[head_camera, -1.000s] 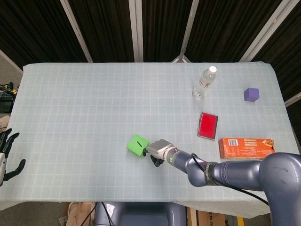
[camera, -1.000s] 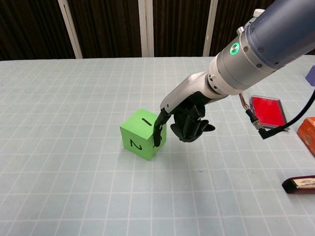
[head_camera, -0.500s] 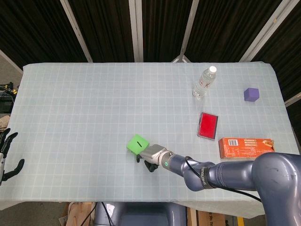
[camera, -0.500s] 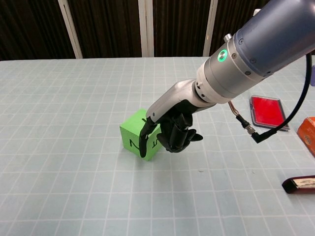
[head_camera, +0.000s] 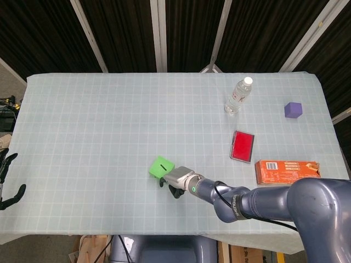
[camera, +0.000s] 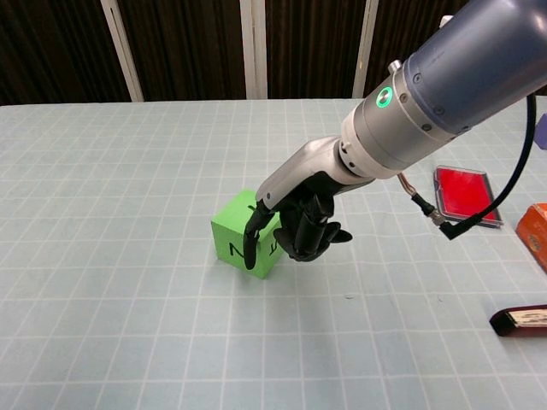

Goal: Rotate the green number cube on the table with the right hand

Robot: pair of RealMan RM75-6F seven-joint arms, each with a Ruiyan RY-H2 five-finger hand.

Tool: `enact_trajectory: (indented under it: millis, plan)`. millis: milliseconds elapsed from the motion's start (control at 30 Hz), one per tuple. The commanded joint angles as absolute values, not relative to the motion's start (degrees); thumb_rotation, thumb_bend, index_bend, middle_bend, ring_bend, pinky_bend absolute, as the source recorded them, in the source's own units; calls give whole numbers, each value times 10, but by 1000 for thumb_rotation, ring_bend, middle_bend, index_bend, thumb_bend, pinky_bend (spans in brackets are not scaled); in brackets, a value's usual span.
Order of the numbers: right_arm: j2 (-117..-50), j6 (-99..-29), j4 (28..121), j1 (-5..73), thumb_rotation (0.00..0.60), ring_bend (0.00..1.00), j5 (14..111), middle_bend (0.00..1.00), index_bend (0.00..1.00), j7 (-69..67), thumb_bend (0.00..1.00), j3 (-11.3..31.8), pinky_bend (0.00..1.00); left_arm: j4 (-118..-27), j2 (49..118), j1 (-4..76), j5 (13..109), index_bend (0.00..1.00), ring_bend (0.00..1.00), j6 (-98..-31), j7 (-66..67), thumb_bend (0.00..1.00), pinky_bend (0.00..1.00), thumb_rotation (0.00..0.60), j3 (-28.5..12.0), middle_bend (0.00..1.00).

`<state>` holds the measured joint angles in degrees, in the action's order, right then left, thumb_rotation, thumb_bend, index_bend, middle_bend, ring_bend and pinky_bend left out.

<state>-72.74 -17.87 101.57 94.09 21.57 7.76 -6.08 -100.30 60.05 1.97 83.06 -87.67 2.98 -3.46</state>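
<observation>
The green number cube (head_camera: 160, 165) sits on the table's near middle; in the chest view the green number cube (camera: 232, 237) shows a dark numeral on its front face. My right hand (head_camera: 176, 183) is just right of and in front of it. In the chest view my right hand (camera: 297, 224) has one finger stretched down against the cube's near vertical edge, with the other fingers curled under the palm. It presses the cube and does not grip it. My left hand (head_camera: 6, 181) hangs at the far left edge, fingers apart and holding nothing.
A water bottle (head_camera: 239, 96), a purple cube (head_camera: 293, 109), a red flat case (head_camera: 242, 145) and an orange box (head_camera: 286, 171) lie on the right half of the table. A dark flat object (camera: 518, 319) lies near the front right.
My right hand has slid left along the cube, its finger going from the cube's right edge to its near edge. The cube has turned slightly. The left hand has stayed at about the same height.
</observation>
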Motion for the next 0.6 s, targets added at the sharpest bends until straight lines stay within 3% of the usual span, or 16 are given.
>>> enact_trajectory:
  millis: [33, 267, 600]
  plan:
    - [-709, -148, 1022, 935, 600, 878, 237, 852, 239, 55, 973, -52, 739, -1003, 602, 21, 832, 128, 0, -875, 35, 432, 41, 600, -34, 0]
    - [-682, -94, 1027, 923, 600, 878, 284, 852, 240, 18, 975, -43, 739, -1005, 606, 20, 834, 129, 0, -877, 44, 432, 41, 600, -32, 0]
    - [-686, -135, 1021, 942, 600, 878, 305, 852, 139, -10, 974, -92, 739, -1008, 604, 19, 832, 129, 0, -878, 44, 432, 41, 600, -32, 0]
